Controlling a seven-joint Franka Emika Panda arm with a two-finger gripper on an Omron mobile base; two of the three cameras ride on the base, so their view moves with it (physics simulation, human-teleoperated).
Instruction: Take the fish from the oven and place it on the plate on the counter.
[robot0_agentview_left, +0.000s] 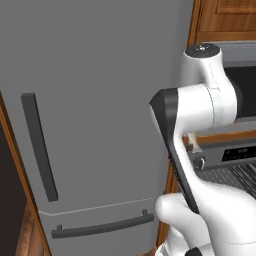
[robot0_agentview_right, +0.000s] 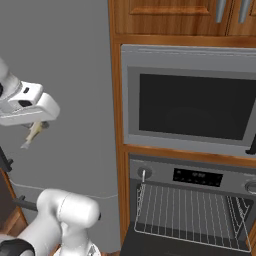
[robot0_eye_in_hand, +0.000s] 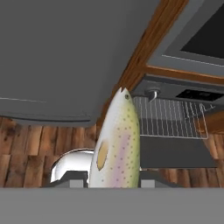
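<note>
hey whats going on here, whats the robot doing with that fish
The robot's gripper is shut on the fish, holding it in the air in front of the grey fridge, away from the oven. The oven door is open with its wire rack bare. The fish is out but not yet set on any plate.

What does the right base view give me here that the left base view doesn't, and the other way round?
Right base view: the fish hanging from the gripper in front of the fridge, and the dark-windowed unit seen more fully. Left base view: the fridge's long vertical handle and lower drawer handle. Both: the oven, its door open, with display strip and wire rack, the grey fridge front and wooden cabinet trim.
</note>
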